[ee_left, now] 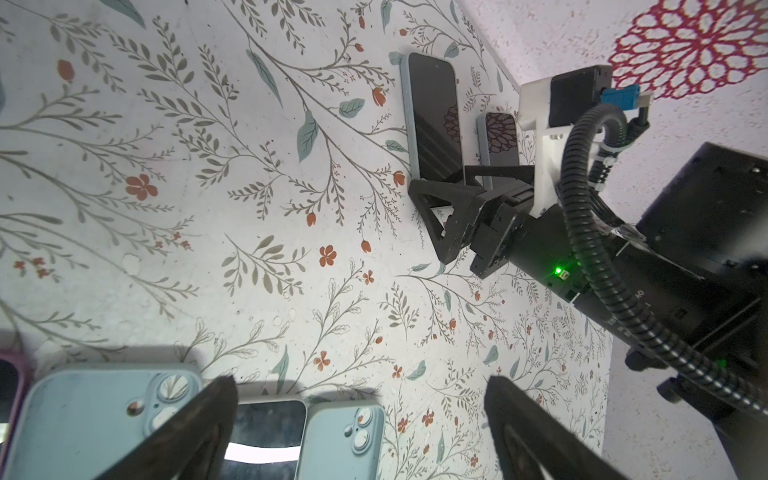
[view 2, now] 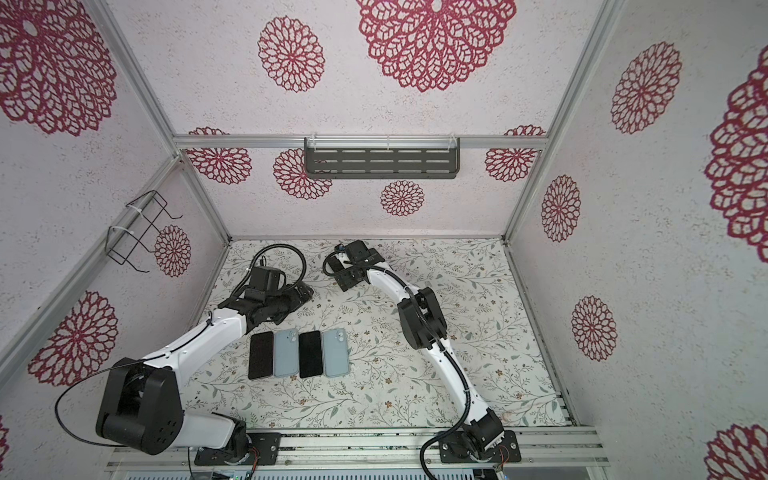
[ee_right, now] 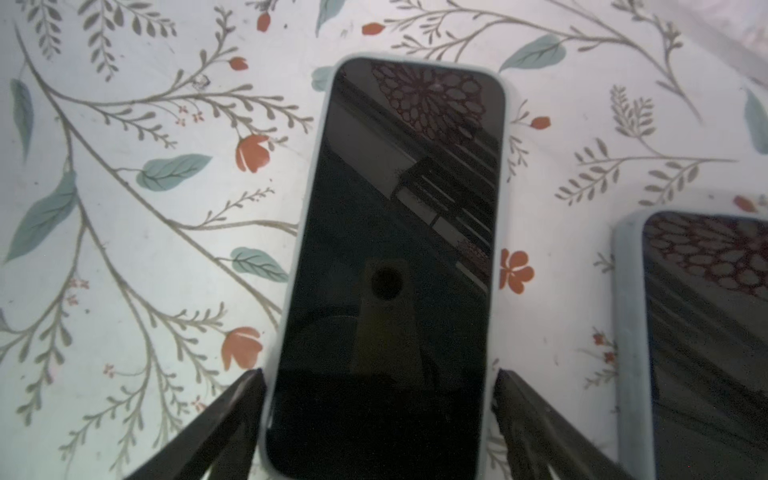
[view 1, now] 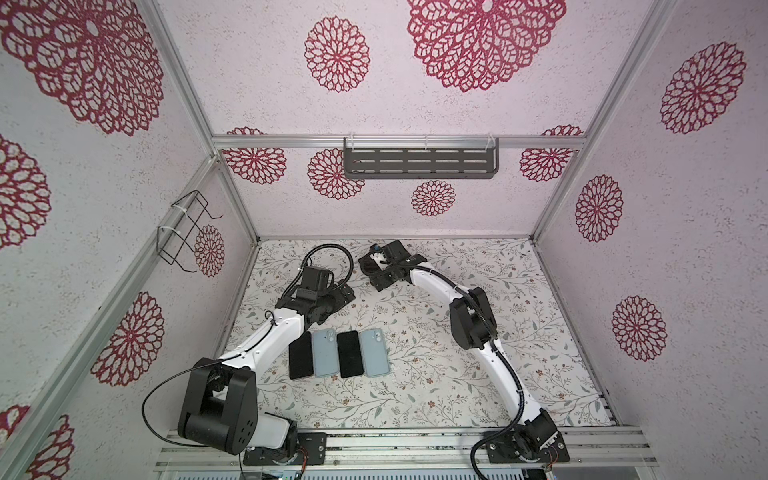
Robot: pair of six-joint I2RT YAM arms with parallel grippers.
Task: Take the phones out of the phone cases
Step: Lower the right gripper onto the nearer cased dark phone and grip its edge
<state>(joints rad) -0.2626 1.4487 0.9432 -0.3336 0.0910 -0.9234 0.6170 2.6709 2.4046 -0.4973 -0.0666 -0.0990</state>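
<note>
A dark-screened phone lies face up in a pale blue phone case on the floral table top, at the far middle of the table. My right gripper straddles its near end. One finger lies against the case's side and the other stands a sliver off the opposite side. The left wrist view shows that same phone with the right gripper over it. In both top views the right gripper hides part of that phone. My left gripper hangs open and empty nearby.
A second cased phone lies beside the first. Nearer the front lies a row of two black phones and two pale blue cases. A purple case shows at the left wrist view's edge. Walls enclose the table.
</note>
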